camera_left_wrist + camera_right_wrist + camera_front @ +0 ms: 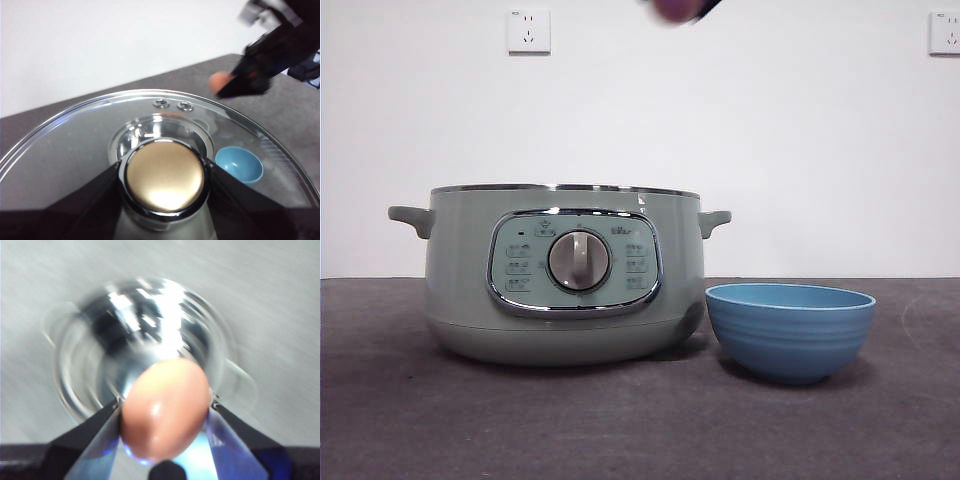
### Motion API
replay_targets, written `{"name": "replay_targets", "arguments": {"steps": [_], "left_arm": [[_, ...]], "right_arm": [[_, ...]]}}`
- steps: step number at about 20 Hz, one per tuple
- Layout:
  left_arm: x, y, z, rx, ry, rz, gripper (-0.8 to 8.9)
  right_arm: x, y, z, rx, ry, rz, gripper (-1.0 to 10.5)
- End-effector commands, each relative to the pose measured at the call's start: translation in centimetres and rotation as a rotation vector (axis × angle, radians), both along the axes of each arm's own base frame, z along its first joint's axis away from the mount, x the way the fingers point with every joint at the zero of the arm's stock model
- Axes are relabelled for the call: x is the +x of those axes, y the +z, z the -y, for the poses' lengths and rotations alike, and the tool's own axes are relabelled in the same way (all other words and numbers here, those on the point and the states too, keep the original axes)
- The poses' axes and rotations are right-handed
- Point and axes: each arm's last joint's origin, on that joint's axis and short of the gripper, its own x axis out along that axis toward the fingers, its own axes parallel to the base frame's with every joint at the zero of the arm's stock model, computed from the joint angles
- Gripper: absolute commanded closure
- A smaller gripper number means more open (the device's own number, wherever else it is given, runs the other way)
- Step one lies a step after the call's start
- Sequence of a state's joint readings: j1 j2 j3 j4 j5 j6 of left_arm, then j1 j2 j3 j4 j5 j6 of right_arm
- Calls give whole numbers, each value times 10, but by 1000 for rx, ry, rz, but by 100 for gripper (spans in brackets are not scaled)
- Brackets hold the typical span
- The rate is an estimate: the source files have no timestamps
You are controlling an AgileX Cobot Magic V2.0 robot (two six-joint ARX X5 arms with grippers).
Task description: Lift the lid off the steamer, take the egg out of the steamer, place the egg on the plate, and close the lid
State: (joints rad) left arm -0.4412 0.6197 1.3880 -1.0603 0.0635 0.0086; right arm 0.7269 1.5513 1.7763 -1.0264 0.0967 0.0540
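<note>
While steamer [565, 275] open, plate [790, 330] empty.

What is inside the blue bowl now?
The front view shows only the plate's outer wall and a strip of its far inner wall. Through the lid, its visible interior looks bare. The right gripper holds the egg.

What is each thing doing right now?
Lid: off the pot, held by the knob in the left gripper.
Steamer: open, on the table.
Egg: gripped by the right gripper, above the steamer.
Plate: empty, beside the steamer.
</note>
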Motion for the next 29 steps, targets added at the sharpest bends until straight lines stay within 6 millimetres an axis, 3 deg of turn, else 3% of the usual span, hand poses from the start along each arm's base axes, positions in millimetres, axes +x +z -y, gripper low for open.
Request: {"name": "replay_targets", "arguments": {"steps": [1,4,6,12,16,21,24,29], "left_arm": [[6,9,3,-4,-7,58,822],[14,12,8,-26,-54,69,822],[19,15,11,-34,-56,84,822],[32,15,17,-25,-57,63,822],[41,13,22,-19,-75,35,822],[48,12,25,-14,-81,17,822],[52,12,27,-13,-81,14,822],[59,11,31,-6,-81,-2,822]], "right_arm": [[-19,8,20,-88,-26,-9,959],[-35,5,36,-158,-53,-48,959],[-37,-10,39,-175,-61,-79,959],[-18,-105,33,-201,-87,-129,959],[0,-153,42,-153,-114,-177,959],[23,-189,53,-133,-123,-250,959],[33,-212,49,-153,-98,-318,959],[38,-225,44,-155,-82,-339,959]]}}
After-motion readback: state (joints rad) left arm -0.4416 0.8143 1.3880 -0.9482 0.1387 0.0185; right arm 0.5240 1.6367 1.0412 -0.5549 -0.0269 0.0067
